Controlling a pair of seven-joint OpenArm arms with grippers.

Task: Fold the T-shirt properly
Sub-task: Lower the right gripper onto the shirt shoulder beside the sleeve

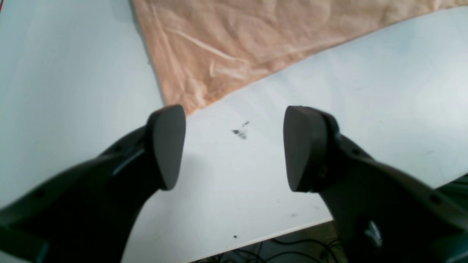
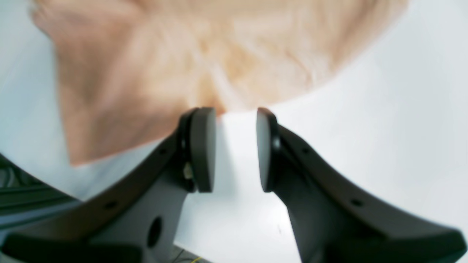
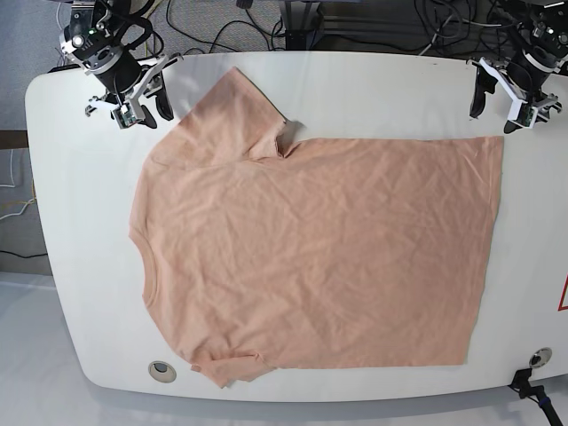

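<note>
The peach T-shirt (image 3: 311, 248) lies spread flat and wrinkled on the white table (image 3: 80, 222), neckline to the left and hem to the right in the base view. My left gripper (image 3: 494, 111) is open and empty just above the hem's far corner. In the left wrist view, that gripper (image 1: 234, 146) is over bare table, with the shirt corner (image 1: 182, 102) touching or just beside its left fingertip (image 1: 166, 146). My right gripper (image 3: 153, 108) is beside the far sleeve. In the right wrist view it (image 2: 234, 146) is open a narrow gap and empty, at the blurred sleeve's edge (image 2: 190, 62).
A dark smudge (image 1: 239, 132) marks the table between the left fingers. The table edge and floor cables (image 1: 292, 248) are close behind the left gripper. Two round grommets (image 3: 161, 370) (image 3: 539, 357) sit near the front edge. Cables (image 3: 373, 22) run behind the table.
</note>
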